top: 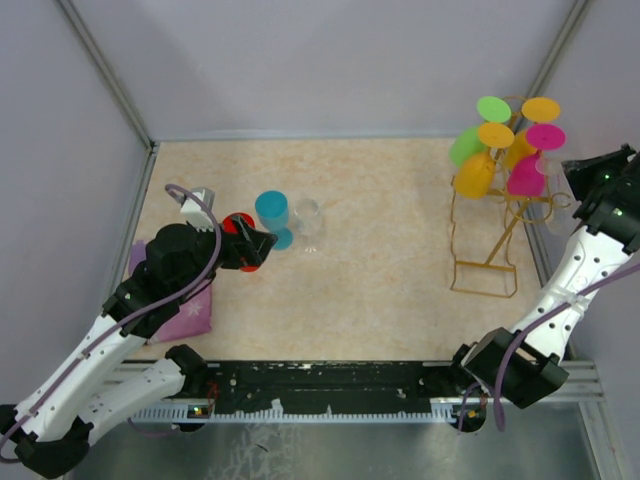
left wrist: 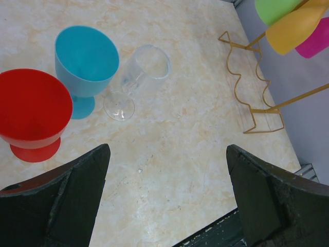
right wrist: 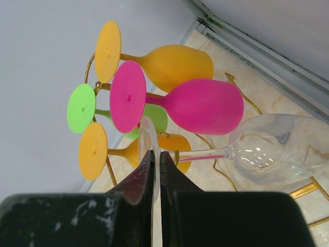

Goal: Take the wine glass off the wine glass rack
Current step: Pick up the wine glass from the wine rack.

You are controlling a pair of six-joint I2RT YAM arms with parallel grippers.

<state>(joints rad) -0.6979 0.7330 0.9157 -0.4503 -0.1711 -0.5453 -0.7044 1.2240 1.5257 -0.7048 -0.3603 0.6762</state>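
site: robot lab test cell | enclosure: plain grey panel walls [top: 330,60] on metal frame struts [top: 105,70] box in marble-print tabletop [top: 380,250] | rig: left arm [top: 100,345] and right arm [top: 585,265], white, bolted to black rail [top: 330,380] at near edge, purple cables [top: 216,245] exposed | staged props only: wine glass rack [top: 484,293] far right, bright coloured cups [top: 271,210]

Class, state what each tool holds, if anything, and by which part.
The right tool pinches the clear wine glass by its round foot. The left tool is open, holding nothing.

Pink glass [right wrist: 203,105] crowds clear wine glass [right wrist: 272,149]; open tabletop [top: 390,230] left of rack [top: 485,292].
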